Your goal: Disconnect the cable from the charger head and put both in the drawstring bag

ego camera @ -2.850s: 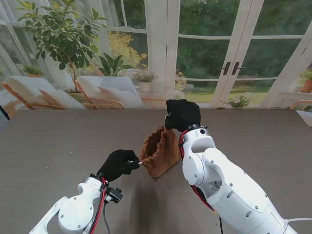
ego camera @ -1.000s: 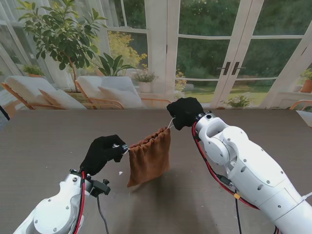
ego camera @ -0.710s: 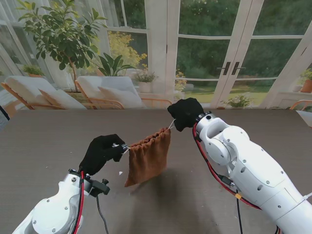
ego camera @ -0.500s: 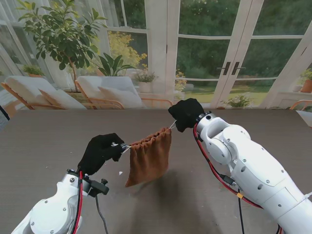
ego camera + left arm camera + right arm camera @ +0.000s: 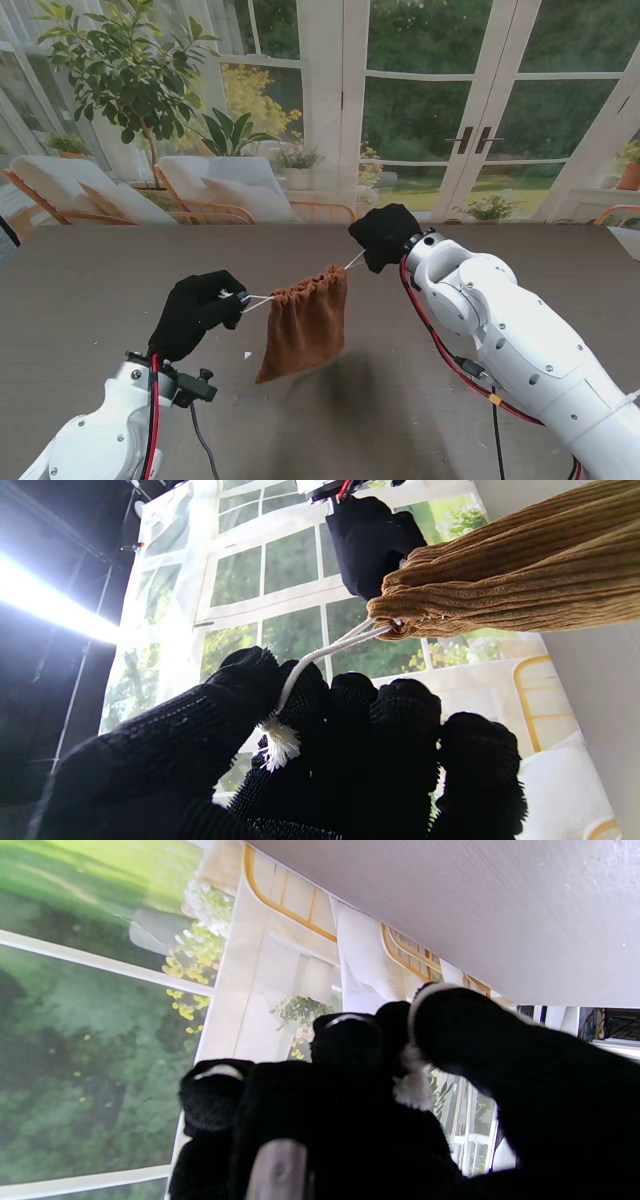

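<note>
Left hand point(image 5: 195, 309) pulled leftward; both hands grasping cords, right hand point(image 5: 384, 234), bag point(image 5: 301, 325) cinched.

Surface: we saw a wide table point(image 5: 100, 290) with a matt grey-brown top, running across the whole stand view to a straight far edge before the windows
Grain: we found a fine, even texture in the right wrist view point(image 5: 475, 915)
Small item: we noted one tiny white speck point(image 5: 247, 355) lying on the top, too small to identify
Bag contact: the drawstring bag point(image 5: 300, 335) hung over the top just right of the speck; we could not tell whether its lowest corner touched
Shade: a soft shadow lay on the top right of the bag
</note>
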You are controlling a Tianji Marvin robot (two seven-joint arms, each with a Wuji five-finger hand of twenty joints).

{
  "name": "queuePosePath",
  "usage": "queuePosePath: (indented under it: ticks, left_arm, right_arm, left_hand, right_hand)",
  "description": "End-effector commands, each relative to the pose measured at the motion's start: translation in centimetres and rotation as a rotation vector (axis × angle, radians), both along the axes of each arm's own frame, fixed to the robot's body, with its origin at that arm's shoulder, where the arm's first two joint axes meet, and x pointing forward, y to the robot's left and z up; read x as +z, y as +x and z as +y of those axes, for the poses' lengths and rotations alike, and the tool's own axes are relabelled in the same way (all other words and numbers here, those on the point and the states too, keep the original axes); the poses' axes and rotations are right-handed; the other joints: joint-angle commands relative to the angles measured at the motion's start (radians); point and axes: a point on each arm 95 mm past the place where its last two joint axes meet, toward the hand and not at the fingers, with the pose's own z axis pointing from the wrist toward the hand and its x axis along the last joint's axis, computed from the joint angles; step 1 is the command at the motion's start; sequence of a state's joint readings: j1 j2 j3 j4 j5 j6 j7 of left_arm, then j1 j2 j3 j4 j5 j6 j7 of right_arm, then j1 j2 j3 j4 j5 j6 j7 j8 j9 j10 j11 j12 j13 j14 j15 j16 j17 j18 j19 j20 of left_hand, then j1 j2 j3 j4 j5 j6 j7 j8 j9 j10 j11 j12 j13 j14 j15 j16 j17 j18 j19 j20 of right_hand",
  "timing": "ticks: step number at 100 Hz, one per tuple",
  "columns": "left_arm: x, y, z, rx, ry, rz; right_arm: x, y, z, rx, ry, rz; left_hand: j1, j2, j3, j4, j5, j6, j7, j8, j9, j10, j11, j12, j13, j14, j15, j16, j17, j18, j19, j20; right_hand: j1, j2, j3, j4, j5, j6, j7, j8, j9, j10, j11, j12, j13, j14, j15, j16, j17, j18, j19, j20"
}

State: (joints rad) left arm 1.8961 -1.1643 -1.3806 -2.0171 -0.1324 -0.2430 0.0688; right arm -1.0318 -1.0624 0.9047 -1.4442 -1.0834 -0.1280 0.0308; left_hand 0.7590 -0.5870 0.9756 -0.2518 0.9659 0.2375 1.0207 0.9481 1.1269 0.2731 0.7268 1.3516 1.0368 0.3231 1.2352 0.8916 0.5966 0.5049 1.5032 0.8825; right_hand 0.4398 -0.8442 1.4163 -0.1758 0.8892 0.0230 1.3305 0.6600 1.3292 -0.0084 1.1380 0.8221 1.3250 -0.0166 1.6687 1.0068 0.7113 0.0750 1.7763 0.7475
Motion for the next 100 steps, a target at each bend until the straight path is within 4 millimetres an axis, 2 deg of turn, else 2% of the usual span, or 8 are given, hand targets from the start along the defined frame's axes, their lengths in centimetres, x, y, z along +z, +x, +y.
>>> queuePosePath:
  ticks: [1, 100]
  left_arm:
    - [0.8, -0.4, -0.2, -0.014, -0.010, -0.022]
    - [2.9, -1.8, 0.9, 0.060, -0.062, -0.073]
  right_arm:
    - [-0.4, 0.3, -0.5, -0.007, -0.032, 0.016]
    - [-2.7, 1.8, -2.5, 0.002, -0.089, 0.064]
  left_hand:
    - [-0.012, 0.067, 0.039, -0.021, 0.061, -0.079, 0.087, 0.012, 0.038, -0.056, -0.001, 0.017, 0.049, -0.042, 0.032, 0.006, 0.011, -0.028, 0.061, -0.011]
    - [-0.012, 0.071, 0.037, -0.023, 0.053, -0.080, 0.100, 0.009, 0.048, -0.062, -0.001, 0.029, 0.061, -0.049, 0.031, 0.011, 0.020, -0.042, 0.077, -0.033]
  right_hand:
    - [0.046, -0.002, 0.127, 0.026, 0.018, 0.057, 0.045, 0.048, 0.121, 0.038, 0.034, 0.020, 0.000, -0.251, 0.039, 0.014, 0.458, -0.054, 0.059, 0.043]
    - [0.033, -0.001, 0.128, 0.027, 0.015, 0.038, 0.048, 0.048, 0.121, 0.028, 0.031, 0.021, 0.000, -0.258, 0.034, 0.013, 0.458, -0.065, 0.052, 0.042]
